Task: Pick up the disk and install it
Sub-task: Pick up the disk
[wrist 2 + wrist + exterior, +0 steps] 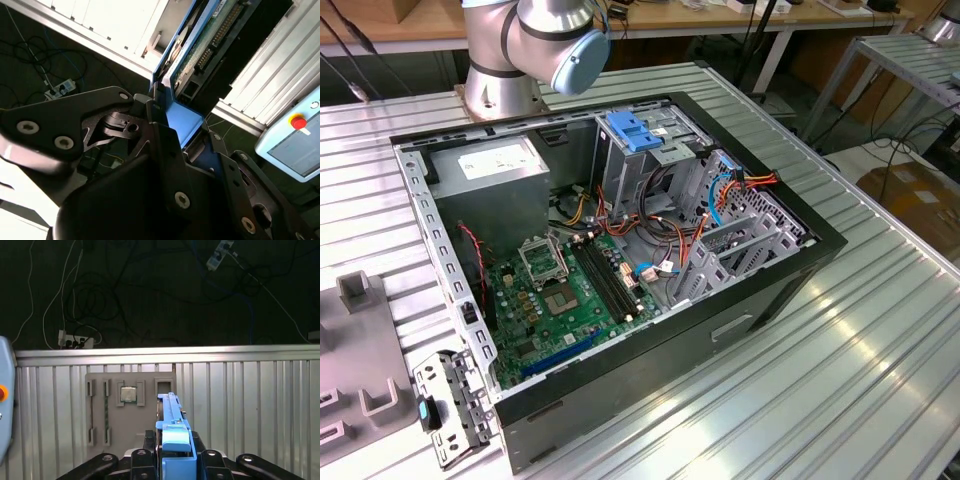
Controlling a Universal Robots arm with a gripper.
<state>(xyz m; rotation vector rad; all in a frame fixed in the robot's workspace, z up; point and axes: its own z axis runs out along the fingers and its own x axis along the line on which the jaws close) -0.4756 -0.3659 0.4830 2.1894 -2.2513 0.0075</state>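
In both wrist views my gripper (175,454) is shut on the disk (173,430), a flat drive framed by bright blue rails. It stands on edge between the black fingers (141,460). In the second wrist view the disk (210,42) shows its green circuit board and a connector row, and its blue end tab sits at the gripper (180,131). The disk hangs in the air above the ribbed metal table (240,400). In the exterior view the open computer case (825,242) lies on the table, with the arm's base (505,75) behind it.
Inside the case are a green motherboard (570,290), a power supply (495,165), a drive cage with a light-blue latch plate (633,130), and orange and blue cables. A grey fixture plate (100,405) holding a chip lies below the gripper. A pendant with a red button (298,122) sits nearby.
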